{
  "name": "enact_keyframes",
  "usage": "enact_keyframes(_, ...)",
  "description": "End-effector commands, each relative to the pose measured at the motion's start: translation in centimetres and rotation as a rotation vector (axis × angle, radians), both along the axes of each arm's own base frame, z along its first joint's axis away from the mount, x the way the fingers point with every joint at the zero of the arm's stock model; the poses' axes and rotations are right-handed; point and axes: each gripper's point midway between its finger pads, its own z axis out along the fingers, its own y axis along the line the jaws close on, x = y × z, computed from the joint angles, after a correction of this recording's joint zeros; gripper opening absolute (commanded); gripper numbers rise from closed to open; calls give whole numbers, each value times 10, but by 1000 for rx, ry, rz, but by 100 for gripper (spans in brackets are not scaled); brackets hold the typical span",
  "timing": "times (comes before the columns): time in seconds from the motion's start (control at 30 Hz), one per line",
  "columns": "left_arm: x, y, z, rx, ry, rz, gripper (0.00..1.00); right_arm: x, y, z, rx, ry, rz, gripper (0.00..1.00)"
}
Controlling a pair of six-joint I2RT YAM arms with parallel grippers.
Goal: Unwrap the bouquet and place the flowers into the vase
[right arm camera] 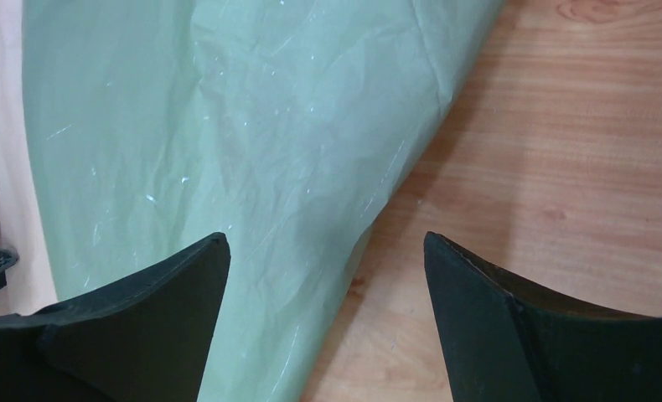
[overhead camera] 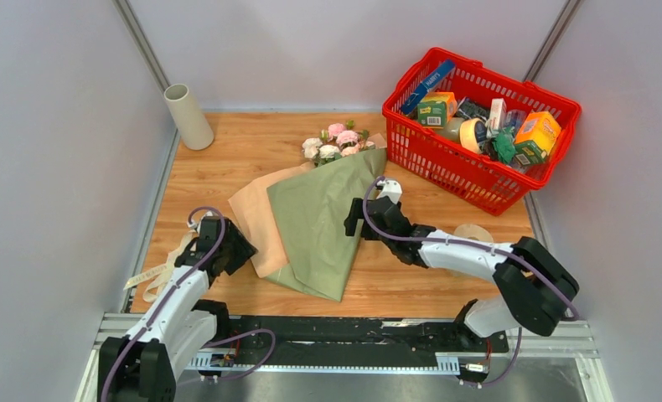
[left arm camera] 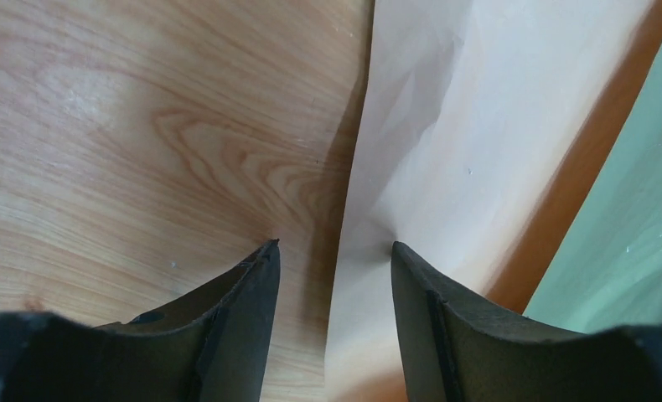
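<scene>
The bouquet lies across the middle of the table, its sage-green paper spread loosely over the peach sheet. Pink and cream flowers stick out at the far end. The off-white vase stands in the back left corner. My left gripper is open at the peach sheet's left edge. In the left wrist view this gripper straddles that edge of the peach paper. My right gripper is open at the green paper's right side. In its wrist view the gripper spans the green paper edge and bare wood.
A red basket full of packaged goods fills the back right. A tan tape roll sits behind the right forearm. A cream ribbon lies loose at the table's left edge beside the left arm. Grey walls close in both sides.
</scene>
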Motion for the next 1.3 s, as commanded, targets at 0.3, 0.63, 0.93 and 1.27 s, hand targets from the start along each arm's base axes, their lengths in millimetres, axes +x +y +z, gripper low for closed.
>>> enact_keyframes(0.3,21,15,77,100,-235,-23,58,33,38,-30,113,13,233,85)
enact_keyframes(0.63,33,11,129,154,-307,-138,59,56,78,-52,157,75,288,71)
enact_keyframes(0.93,54,7,103,121,-275,-102,62,80,88,-65,79,69,308,71)
enact_keyframes(1.27,90,2,71,116,-213,-105,64,83,59,-55,92,70,161,85)
